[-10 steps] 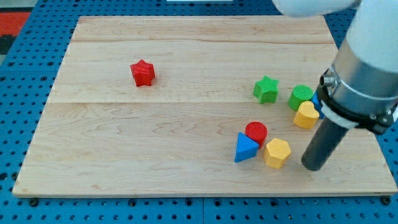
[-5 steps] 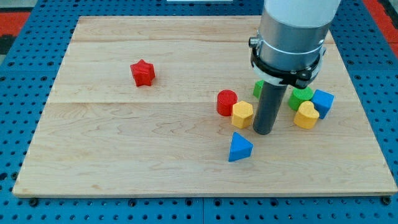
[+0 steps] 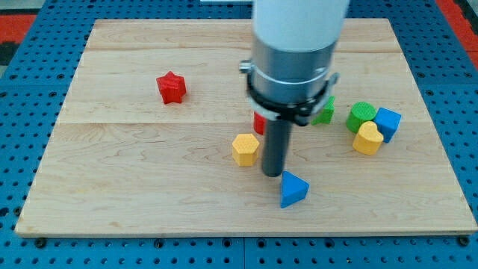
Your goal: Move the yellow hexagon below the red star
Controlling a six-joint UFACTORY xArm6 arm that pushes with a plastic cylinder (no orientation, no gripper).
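The yellow hexagon (image 3: pixel 245 149) lies on the wooden board near the middle, well to the right of and below the red star (image 3: pixel 171 87). My tip (image 3: pixel 272 173) stands just right of the hexagon, close to its right side; I cannot tell if they touch. A red block (image 3: pixel 258 123) is mostly hidden behind the rod, above the hexagon.
A blue triangle (image 3: pixel 293 190) lies just below and right of my tip. A green star (image 3: pixel 324 110) shows partly behind the arm. A green block (image 3: pixel 361 115), a blue block (image 3: pixel 388 123) and a yellow heart (image 3: pixel 367 139) cluster at the view's right.
My tip has moved left across the board, pushing the yellow hexagon left, towards the red star. The red block is now hidden behind the rod. The blue triangle shifted slightly.
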